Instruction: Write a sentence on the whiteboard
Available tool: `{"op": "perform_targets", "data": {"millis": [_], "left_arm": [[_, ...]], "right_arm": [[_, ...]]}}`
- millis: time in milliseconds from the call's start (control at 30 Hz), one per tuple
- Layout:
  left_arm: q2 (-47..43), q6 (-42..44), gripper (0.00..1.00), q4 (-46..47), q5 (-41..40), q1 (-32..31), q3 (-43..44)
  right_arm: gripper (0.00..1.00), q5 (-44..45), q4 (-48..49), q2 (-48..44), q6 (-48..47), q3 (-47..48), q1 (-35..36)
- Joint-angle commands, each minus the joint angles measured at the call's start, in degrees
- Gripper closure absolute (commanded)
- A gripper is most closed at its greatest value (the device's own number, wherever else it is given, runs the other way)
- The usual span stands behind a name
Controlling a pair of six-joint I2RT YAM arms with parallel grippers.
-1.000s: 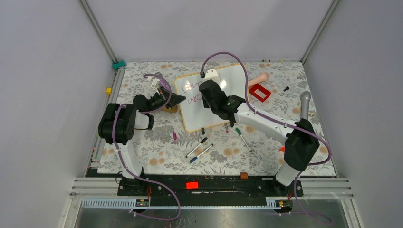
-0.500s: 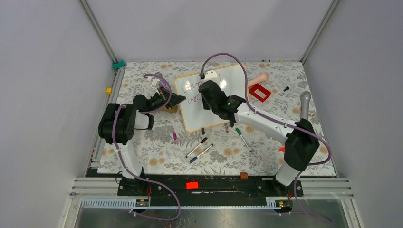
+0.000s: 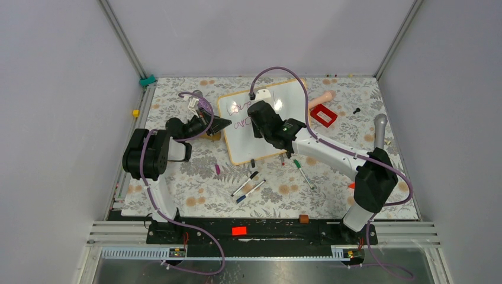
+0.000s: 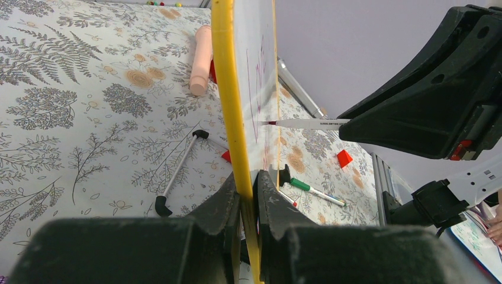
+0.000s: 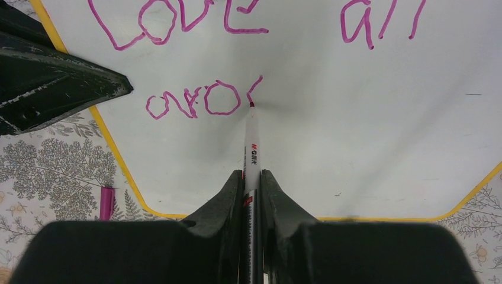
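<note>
The whiteboard [image 3: 260,139] is held up above the middle of the table; it also shows in the right wrist view [image 5: 355,148]. My left gripper [image 3: 222,124] is shut on the board's yellow-orange left frame edge [image 4: 228,106]. My right gripper [image 3: 258,113] is shut on a white marker [image 5: 251,148] whose tip touches the board. The sentence [image 5: 201,59] in purplish-pink reads "Love all" on the first line and "aro" plus a started stroke on the second. The marker tip sits at the end of that stroke.
Loose markers [image 3: 248,184] and a green-capped one [image 3: 303,173] lie in front of the board. A pink cap [image 3: 217,169] lies at its near left. A red box [image 3: 323,115] and a beige cylinder [image 3: 322,97] sit at the back right.
My right gripper has shifted slightly with the marker on the board's second line. The left gripper and the board have not moved.
</note>
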Motion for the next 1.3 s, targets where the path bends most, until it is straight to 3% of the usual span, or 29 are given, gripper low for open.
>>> {"op": "perform_targets", "data": {"millis": [0, 1267], "left_arm": [[0.7, 11.0, 1.00, 0.5, 3.0, 0.3, -1.8], [0.6, 11.2, 1.00, 0.5, 3.1, 0.3, -1.9]], "right_arm": [[1.00, -0.8, -1.4, -0.7, 0.6, 0.2, -0.5], [1.00, 3.3, -1.7, 1.2, -0.2, 4.9, -2.3]]}}
